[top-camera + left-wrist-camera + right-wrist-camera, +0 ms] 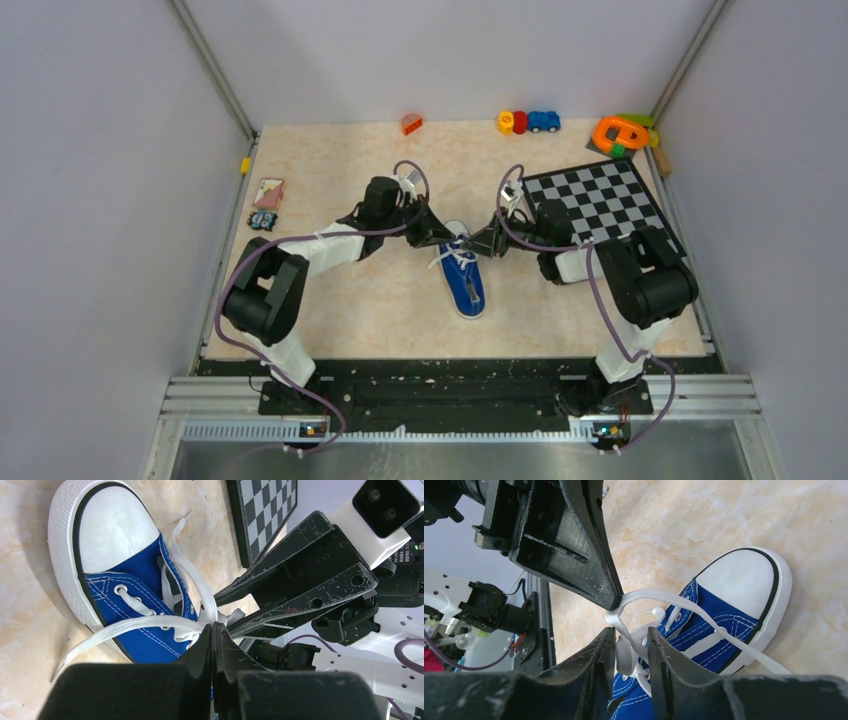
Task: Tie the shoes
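Left fingers (200, 652) clamp the sneaker's (137, 577) lace (125, 628); right fingers (596, 657) stand apart around it.

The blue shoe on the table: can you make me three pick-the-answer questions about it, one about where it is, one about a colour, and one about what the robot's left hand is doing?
1. Where is the shoe? A on the checkerboard; B between the left gripper and right gripper; C beside the toys at the back.
2. What colour are its laces? A white; B red; C black.
3. What is the left gripper doing? A wide open; B holding a toy car; C shut on the laces.
Answers: B, the top view shows both grippers flanking its laced part; A, they look white in both wrist views; C, its fingers are pressed together with a lace pinched at their tips.
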Robot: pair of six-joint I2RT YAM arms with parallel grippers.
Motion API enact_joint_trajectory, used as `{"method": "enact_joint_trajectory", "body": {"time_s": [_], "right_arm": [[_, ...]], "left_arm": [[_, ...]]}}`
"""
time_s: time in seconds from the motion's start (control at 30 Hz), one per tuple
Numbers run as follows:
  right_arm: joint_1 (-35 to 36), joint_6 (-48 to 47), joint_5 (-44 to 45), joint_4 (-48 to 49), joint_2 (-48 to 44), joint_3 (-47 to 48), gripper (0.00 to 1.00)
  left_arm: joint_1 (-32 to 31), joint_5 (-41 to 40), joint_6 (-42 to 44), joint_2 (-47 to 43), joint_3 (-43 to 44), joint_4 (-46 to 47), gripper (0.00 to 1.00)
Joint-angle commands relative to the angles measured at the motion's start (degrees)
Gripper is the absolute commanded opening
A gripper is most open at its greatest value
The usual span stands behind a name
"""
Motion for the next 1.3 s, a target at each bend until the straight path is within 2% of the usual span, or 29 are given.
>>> {"method": "enact_joint_trajectory", "body": {"time_s": [0.0, 0.17, 0.27, 0.4, 0.77, 1.0, 1.17, 1.27], "right_arm": [[-0.6, -1.1, 0.7, 0.0, -0.7, 0.8, 0.34], [-0.8, -0.9, 1.0, -0.3, -0.9, 0.6, 0.34], [-0.9, -0.7, 1.2, -0.4, -1.2, 0.6, 0.43], [-1.1, -0.3, 1.0, -0.3, -1.7, 0.4, 0.44], [-1.4, 2.1, -0.3, 1.5, -1.3, 0.5, 0.25], [-1.3, 3.8, -0.6, 2.9, -0.5, 0.8, 0.14], [-1.4, 5.3, -1.1, 4.5, 0.2, 0.9, 0.01], [-1.4, 5.7, -0.9, 4.3, 0.2, 1.0, 0.00]], "left_arm": [[0.3, 0.0, 0.4, -1.4, 1.1, 0.6, 0.00], [0.5, 0.3, 0.5, -1.0, 2.1, 0.3, 0.00], [0.6, 0.4, 0.6, -0.6, 2.6, 0.0, 0.00], [0.7, 0.6, 0.6, -0.4, 3.1, -0.1, 0.00], [0.9, 0.9, 0.9, -0.6, 3.0, -0.3, 0.00], [0.4, 2.0, 1.6, -2.4, -0.5, 2.5, 0.00], [-1.1, 1.7, 2.9, -3.3, -2.7, 4.2, 0.00], [-2.0, 0.9, 3.7, -4.6, -4.4, 6.1, 0.00]]}}
